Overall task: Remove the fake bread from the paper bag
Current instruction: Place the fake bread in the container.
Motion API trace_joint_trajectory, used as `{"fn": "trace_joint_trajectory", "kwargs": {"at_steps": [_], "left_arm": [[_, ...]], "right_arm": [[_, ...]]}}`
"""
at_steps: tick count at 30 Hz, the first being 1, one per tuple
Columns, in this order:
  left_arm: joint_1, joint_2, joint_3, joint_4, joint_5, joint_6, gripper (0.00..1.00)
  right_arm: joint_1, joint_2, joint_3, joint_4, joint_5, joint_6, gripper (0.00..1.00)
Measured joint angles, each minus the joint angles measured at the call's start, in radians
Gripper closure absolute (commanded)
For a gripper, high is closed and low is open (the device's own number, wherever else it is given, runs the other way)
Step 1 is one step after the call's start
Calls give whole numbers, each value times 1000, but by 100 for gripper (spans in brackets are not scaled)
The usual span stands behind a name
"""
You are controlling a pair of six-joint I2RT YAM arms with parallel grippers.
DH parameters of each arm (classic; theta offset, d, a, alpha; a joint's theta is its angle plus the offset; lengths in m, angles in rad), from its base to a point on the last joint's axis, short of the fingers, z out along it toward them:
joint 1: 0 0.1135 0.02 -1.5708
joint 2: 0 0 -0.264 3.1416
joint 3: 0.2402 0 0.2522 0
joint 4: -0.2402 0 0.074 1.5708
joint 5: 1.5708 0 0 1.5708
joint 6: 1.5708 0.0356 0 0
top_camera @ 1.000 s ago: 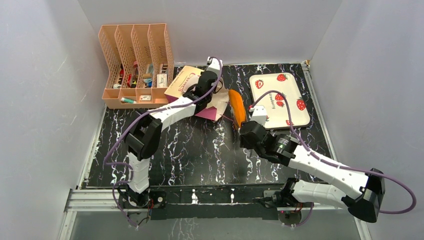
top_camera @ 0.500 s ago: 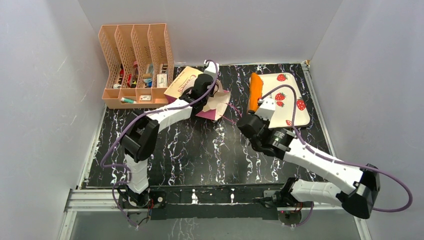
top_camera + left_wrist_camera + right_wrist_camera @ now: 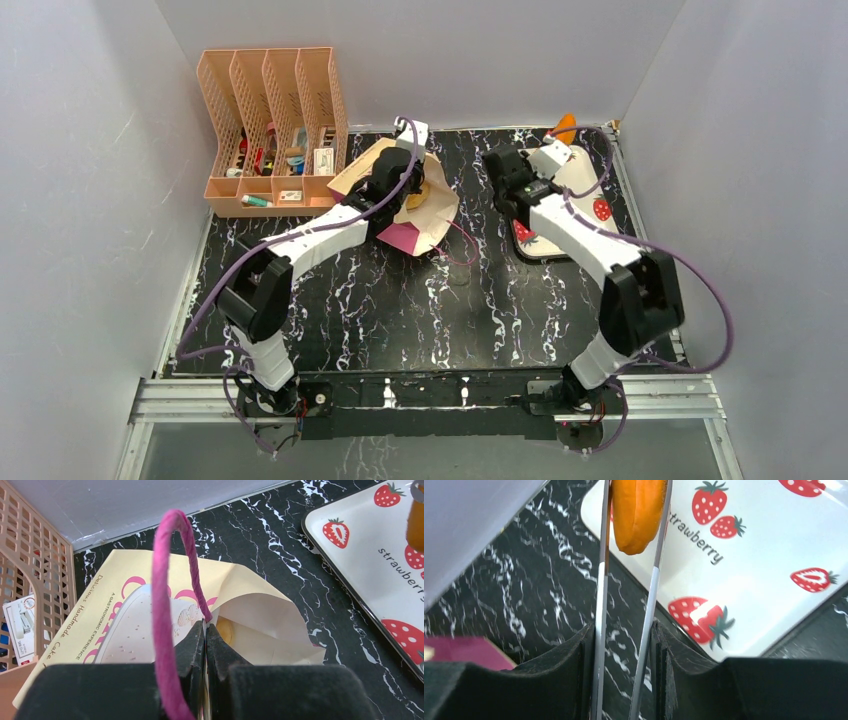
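Note:
The paper bag lies on its side on the black marbled table, its mouth facing right. My left gripper is shut on the bag's upper rim, right by the pink string handle, and holds the mouth open. A yellow-brown round piece shows inside. My right gripper is shut on metal tongs. The tongs pinch an orange fake bread in the air over the strawberry tray. From above, the bread is at the tray's far edge.
A peach file rack with small items stands at the far left, close behind the bag. The white strawberry tray lies at the far right near the right wall. The back wall is just beyond the bread.
My right arm has swung the tongs and the orange bread away from the bag's mouth, right and back over the tray. My left gripper has pulled the bag's mouth wider open.

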Motion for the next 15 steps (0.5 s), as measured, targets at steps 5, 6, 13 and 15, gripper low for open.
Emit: {"fn": "trace_joint_trajectory", "kwargs": {"at_steps": [5, 6, 13, 15], "left_arm": [[2, -21, -10, -1, 12, -5, 100], [2, -23, -10, -1, 14, -5, 100], [3, -34, -28, 8, 33, 10, 100], [3, -34, -28, 12, 35, 15, 100]], "right_arm": [[-95, 169, 156, -9, -24, 95, 100], [-109, 200, 185, -16, -30, 119, 100], [-150, 343, 250, -53, -66, 291, 100], [-149, 385, 264, -70, -84, 335, 100]]}}
